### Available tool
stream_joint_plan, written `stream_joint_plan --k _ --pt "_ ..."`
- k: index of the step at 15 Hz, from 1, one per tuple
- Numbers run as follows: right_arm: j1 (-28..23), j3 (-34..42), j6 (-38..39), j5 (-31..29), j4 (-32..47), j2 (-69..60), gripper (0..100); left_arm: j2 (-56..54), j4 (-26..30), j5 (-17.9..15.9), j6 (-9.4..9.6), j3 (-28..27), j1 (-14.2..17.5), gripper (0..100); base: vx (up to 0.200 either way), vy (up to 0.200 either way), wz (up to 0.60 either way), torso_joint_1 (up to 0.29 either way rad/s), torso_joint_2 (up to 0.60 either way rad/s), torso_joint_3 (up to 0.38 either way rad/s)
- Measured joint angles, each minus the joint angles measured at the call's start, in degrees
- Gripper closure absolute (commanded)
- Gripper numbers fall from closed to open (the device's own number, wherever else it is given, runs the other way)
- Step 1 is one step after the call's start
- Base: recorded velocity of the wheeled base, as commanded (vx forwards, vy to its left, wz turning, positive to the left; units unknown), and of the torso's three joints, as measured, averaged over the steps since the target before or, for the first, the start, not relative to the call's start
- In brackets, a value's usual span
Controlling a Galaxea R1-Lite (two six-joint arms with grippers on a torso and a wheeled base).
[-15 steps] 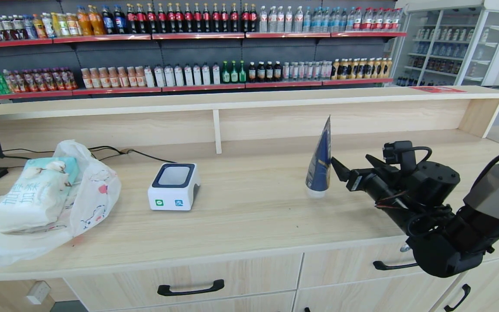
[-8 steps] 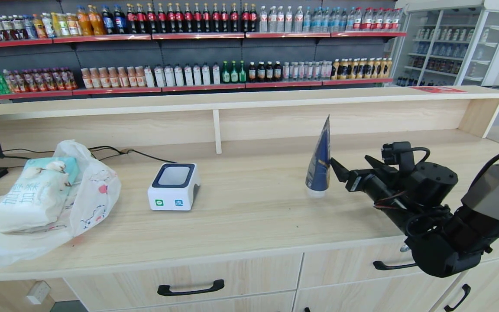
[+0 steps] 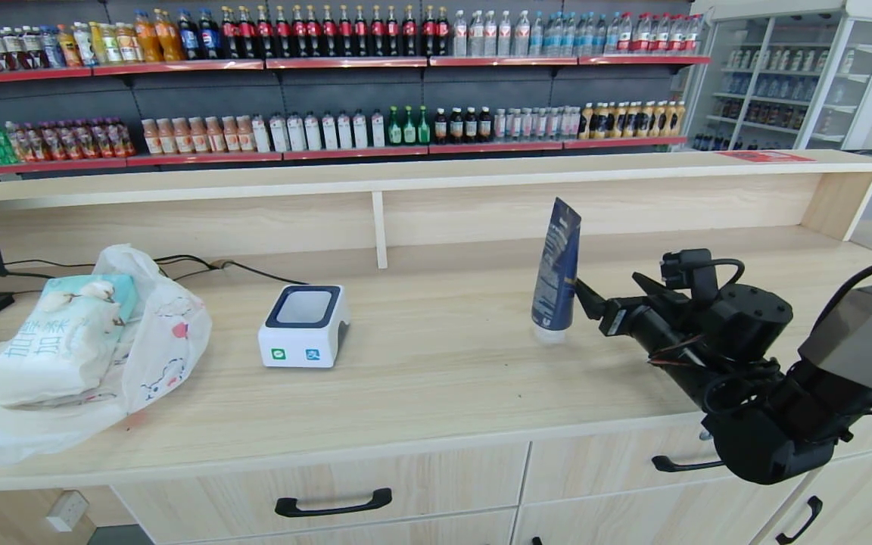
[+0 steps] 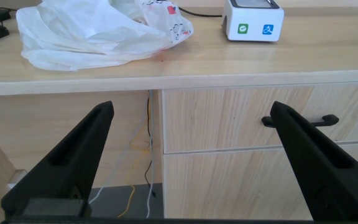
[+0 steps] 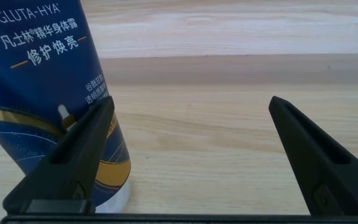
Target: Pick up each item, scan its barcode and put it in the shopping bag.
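Here, a shop checkout counter [image 3: 436,371] of pale wood, with shelves of bottled drinks behind it. A dark blue cosmetic tube [image 3: 556,265] stands on its cap toward the robot's right, leaning slightly, its flat crimped end uppermost; standing this way, its sides are free to be gripped.

The right gripper [image 3: 607,281] sits level with the tube's lower half, its fingers spread wide and holding nothing. In the right wrist view the tube [image 5: 42,93] is off to one side of the right gripper [image 5: 191,102], overlapping one finger instead of sitting in the gap between the two. Whether that finger touches the tube cannot be told. The grasp likely needs the gripper shifted sideways first.

A small white barcode scanner [image 3: 304,325] sits mid-counter, window facing up, probably so that items can be passed over it. At the robot's far left a white plastic shopping bag [image 3: 167,337] lies slumped on its side, mouth open, with a pack of tissues [image 3: 65,333] already inside.

The left gripper [image 4: 191,107] hangs below counter height facing the drawers, fingers spread and empty, apparently waiting.
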Motion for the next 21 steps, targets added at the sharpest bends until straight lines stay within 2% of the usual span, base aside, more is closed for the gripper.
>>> stream_joint_plan --k 7,13,16,21 --pt "-0.7 1.2 -0.1 0.0 0.0 -0.6 0 0.0 0.0 0.0 -0.06 0.0 0.0 0 0.0 0.0 0.0 0.0 0.0 0.0" --pt "-0.8 10.1 -0.3 0.0 0.0 -7.8 0 0.0 0.0 0.0 -0.15 0.0 0.0 0 0.0 0.0 0.0 0.0 0.0 0.0" --pt "1.8 12.2 -0.4 -0.1 0.0 -11.3 0 0.0 0.0 0.0 -0.15 0.0 0.0 0 0.0 0.0 0.0 0.0 0.0 0.0" --pt "7.3 10.4 -0.4 -0.3 0.0 -10.9 0 0.0 0.0 0.0 -0.15 0.0 0.0 0 0.0 0.0 0.0 0.0 0.0 0.0"
